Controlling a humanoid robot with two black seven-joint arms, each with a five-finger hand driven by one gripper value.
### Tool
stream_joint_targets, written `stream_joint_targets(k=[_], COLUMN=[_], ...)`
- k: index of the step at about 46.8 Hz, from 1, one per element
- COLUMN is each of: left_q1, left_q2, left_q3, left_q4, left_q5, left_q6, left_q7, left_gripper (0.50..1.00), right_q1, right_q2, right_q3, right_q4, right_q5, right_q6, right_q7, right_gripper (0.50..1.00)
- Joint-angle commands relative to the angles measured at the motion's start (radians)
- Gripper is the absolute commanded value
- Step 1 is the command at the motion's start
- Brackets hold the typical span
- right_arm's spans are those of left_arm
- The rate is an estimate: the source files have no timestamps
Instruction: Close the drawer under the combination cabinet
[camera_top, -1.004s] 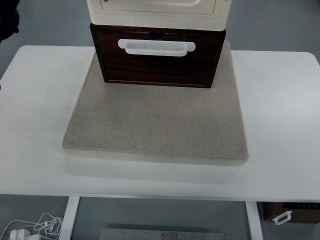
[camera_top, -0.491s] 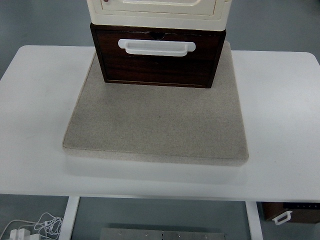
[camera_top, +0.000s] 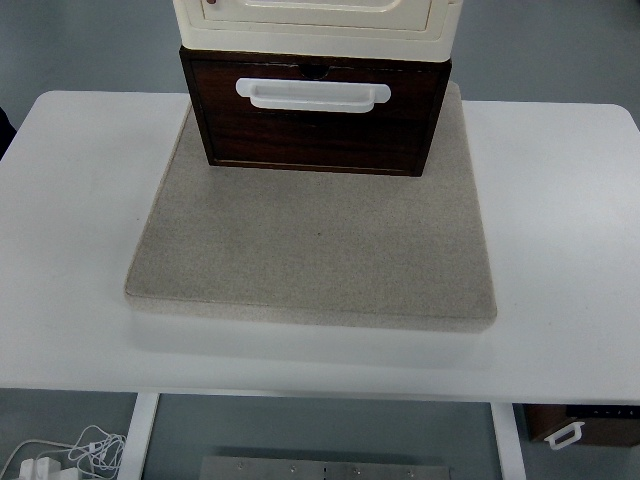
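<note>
Almost nothing of the robot's body shows in the head view. The only possible trace is a small dark shape (camera_top: 3, 128) pressed against the left edge of the view, on the far side of the scene. It is a narrow sliver cut off by the frame. It comes in where the left arm would enter, but too little of it shows to tell whether it is part of that arm. No wrist, hand or finger can be made out on it. Both hands lie outside the view, on the left and on the right, so their pose cannot be told.
</note>
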Motion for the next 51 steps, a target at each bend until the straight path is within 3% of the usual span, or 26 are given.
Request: stream_joint_targets(k=[1, 9, 16, 35, 51], left_q1=[0.005, 0.02, 0.089, 0.235, 0.327], left_q2=[0.0, -0.009, -0.046, -0.127, -0.198], left_q3=[0.005, 0.016, 0.033, 0.034, 0.033], left_q4=[0.073, 0.162, 0.209, 0.208, 0.2], left_q5=[-0.003, -0.003, -0.005, -0.198, -0.285], left_q6=[0.015, 0.024, 0.032, 0.03, -0.034], left_q7=[0.006, 0.019, 0.02, 0.023, 0.023], left_gripper=[0.996, 0.996, 0.996, 0.996, 0.996], right_q1=[0.0, 0.0, 0.0, 0.0, 0.008], right_q2=[0.0, 0.0, 0.0, 0.0, 0.0], right_q3=[-0.003, -0.003, -0.001, 0.002, 0.005], right_q4=[0.0, 0.0, 0.0, 0.0, 0.0], right_q5=[0.0, 0.0, 0.0, 0.0, 0.002], right_q6=[-0.002, 0.0, 0.0, -0.002, -0.003], right_q7=[0.0, 0.0, 0.0, 0.0, 0.0], right_gripper=[0.952, 0.952, 0.952, 0.952, 0.952])
